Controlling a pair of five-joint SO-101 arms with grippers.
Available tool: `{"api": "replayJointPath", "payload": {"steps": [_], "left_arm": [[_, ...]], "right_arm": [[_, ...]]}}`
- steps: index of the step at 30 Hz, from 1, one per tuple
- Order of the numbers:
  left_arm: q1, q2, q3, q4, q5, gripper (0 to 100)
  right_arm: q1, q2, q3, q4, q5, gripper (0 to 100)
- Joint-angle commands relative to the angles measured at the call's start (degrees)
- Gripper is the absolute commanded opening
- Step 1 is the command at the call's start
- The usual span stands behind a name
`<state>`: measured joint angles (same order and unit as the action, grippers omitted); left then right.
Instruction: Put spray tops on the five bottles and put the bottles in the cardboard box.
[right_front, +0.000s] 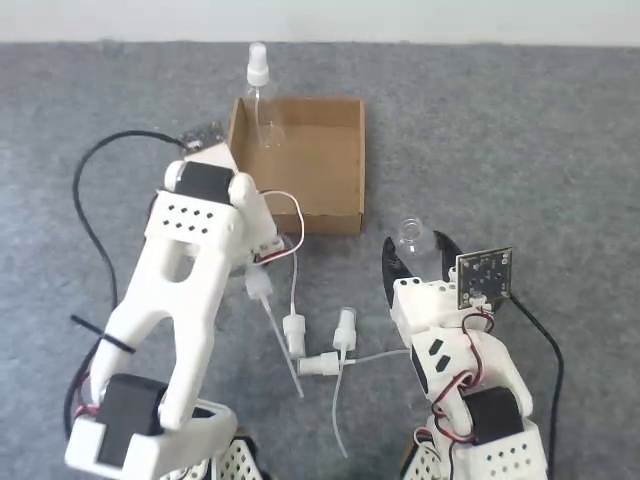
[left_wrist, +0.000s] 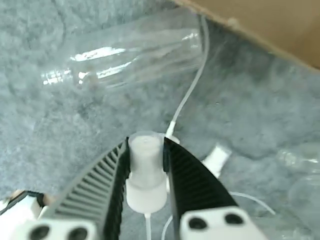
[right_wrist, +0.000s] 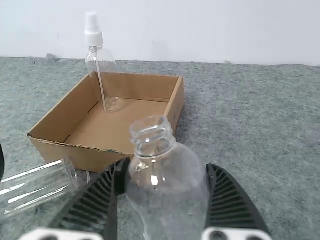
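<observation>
My left gripper (left_wrist: 146, 144) is shut on a white spray top (left_wrist: 146, 175) with its dip tube trailing; in the high view it (right_front: 258, 272) sits just in front of the cardboard box (right_front: 340, 185). A clear bottle without a top (left_wrist: 135, 55) lies on its side just beyond it, by the box corner. My right gripper (right_wrist: 166, 172) is shut on an upright clear bottle (right_wrist: 162, 165) with an open neck, to the right of the box front (right_front: 416, 245). One bottle with a spray top (right_front: 260, 90) stands in the box's far left corner.
Three loose spray tops (right_front: 295, 330) (right_front: 345, 328) (right_front: 320, 365) with long tubes lie on the grey mat between the arms. A black cable (right_front: 100, 160) loops at the left. Another clear bottle (left_wrist: 305, 175) shows past the left gripper.
</observation>
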<state>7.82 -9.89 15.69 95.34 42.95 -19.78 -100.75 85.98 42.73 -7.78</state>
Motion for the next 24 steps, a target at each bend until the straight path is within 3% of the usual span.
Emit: {"api": "replayJointPath", "payload": {"steps": [1,7,15,20,24], "left_arm": [[0.2,-2.3,-5.0,0.5,0.5,1],[0.2,-2.4,-4.6,-1.8,2.5,1],[0.2,-3.0,-4.7,-1.8,2.3,1],[0.2,-13.5,-2.2,-2.1,2.5,1],[0.1,-22.1,5.3,-8.8,2.5,1]], "right_arm": [[0.7,-1.0,-0.4,-0.9,0.1,10.0],[0.2,-1.0,-1.0,0.9,4.7,10.0],[-2.2,-1.0,-0.7,1.0,5.2,10.0],[-4.0,-1.0,-0.4,1.3,5.3,10.0],[-4.1,-1.0,-0.4,1.3,5.3,10.0]]}}
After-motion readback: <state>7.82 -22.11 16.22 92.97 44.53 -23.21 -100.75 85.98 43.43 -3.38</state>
